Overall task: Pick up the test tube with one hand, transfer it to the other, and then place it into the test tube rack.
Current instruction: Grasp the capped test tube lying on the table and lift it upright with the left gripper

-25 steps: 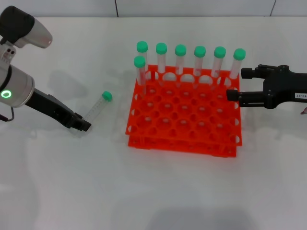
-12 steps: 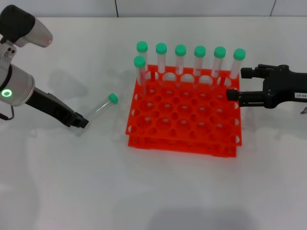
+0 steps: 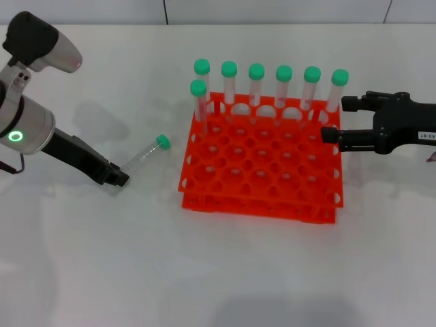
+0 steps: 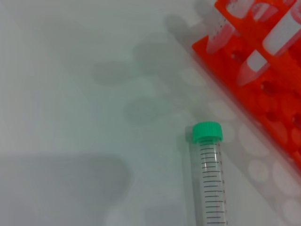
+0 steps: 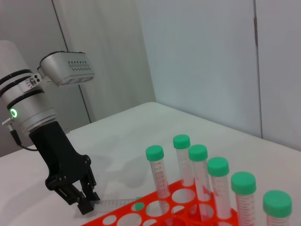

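The tube (image 3: pixel 144 154) lies on the white tabletop (image 3: pixel 218 259), left of the rack (image 3: pixel 262 160), its green cap toward the rack. Its clear end sits between the fingers of the left gripper (image 3: pixel 117 178), which grasp it low on the tabletop. Seven capped tubes stand along the rack's far side. The right gripper (image 3: pixel 332 120) hovers at the rack's right edge, fingers released.

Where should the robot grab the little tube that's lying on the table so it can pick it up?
Probably the clear body near its bottom end, away from the green cap. The test tube lies flat on the table, cap pointing toward the test tube rack, and the left gripper sits right at that bottom end. Coming from above, fingers either side of the round body, suits its pose.
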Robot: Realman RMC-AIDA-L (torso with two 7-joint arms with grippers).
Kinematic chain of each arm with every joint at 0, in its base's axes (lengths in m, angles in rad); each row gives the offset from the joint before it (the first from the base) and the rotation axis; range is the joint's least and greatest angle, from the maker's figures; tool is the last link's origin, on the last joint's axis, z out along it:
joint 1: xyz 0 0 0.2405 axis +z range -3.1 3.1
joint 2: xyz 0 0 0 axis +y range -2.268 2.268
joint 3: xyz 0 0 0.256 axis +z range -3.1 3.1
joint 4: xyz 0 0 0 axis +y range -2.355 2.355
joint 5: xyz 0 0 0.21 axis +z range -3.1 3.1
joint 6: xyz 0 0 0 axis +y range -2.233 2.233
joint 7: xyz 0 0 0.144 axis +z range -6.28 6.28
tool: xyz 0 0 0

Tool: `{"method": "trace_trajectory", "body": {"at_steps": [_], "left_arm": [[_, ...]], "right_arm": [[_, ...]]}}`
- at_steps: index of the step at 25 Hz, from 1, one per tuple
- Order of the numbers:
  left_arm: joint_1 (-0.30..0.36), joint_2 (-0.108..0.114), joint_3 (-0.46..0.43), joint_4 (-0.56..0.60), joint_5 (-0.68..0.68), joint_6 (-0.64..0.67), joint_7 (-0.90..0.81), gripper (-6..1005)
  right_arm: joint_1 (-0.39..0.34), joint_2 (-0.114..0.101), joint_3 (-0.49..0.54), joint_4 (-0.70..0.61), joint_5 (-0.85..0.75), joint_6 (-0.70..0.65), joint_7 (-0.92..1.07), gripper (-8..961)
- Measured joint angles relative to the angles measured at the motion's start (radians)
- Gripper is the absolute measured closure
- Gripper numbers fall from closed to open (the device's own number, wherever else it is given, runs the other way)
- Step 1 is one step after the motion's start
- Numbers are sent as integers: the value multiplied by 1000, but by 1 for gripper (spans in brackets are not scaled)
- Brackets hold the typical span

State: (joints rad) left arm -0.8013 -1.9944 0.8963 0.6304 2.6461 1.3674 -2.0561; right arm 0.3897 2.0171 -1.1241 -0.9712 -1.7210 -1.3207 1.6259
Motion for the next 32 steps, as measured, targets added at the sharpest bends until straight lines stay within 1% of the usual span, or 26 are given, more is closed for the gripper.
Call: {"method": "trace_trajectory", "body": {"at_steps": [4, 8, 10, 11, 12, 16, 19, 22, 23, 25, 26, 32], "left_arm": [[1, 1, -8, 5, 0, -2, -6, 799], [2, 3, -47, 22, -5, -5, -7, 797], [9, 5, -65, 46, -21, -4, -6, 797], [28, 8, -70, 91, -55, -2, -4, 797], [28, 8, -70, 91, -55, -2, -4, 797], [85, 25, -72, 186, -180, 0, 14, 797], [142, 42, -88, 260, -360, 0, 69, 798], [174, 51, -107, 282, -526, 0, 142, 798], [176, 51, -109, 281, -555, 0, 158, 798], [181, 50, -110, 273, -622, -5, 210, 798], [179, 46, -110, 263, -650, -8, 242, 798], [133, 12, -105, 185, -755, -9, 379, 798]], "right_arm": [[0, 0, 0, 0, 0, 0, 0, 112], [0, 0, 2, 0, 0, 0, 0, 112], [0, 0, 3, 0, 0, 0, 0, 112], [0, 0, 3, 0, 1, 0, 0, 112], [-1, 0, 3, 0, 3, 0, 0, 112], [-2, 0, 5, 0, 10, 0, -2, 112], [-3, 0, 5, -1, 10, 1, -2, 112], [-4, -1, 6, -4, 14, 3, -6, 112], [-3, -1, 6, -4, 18, 5, -13, 112], [-1, -1, 6, -1, 29, 10, -28, 112], [-1, -1, 6, 0, 33, 13, -35, 112], [1, -2, 6, -2, 60, 26, -66, 113]]}}
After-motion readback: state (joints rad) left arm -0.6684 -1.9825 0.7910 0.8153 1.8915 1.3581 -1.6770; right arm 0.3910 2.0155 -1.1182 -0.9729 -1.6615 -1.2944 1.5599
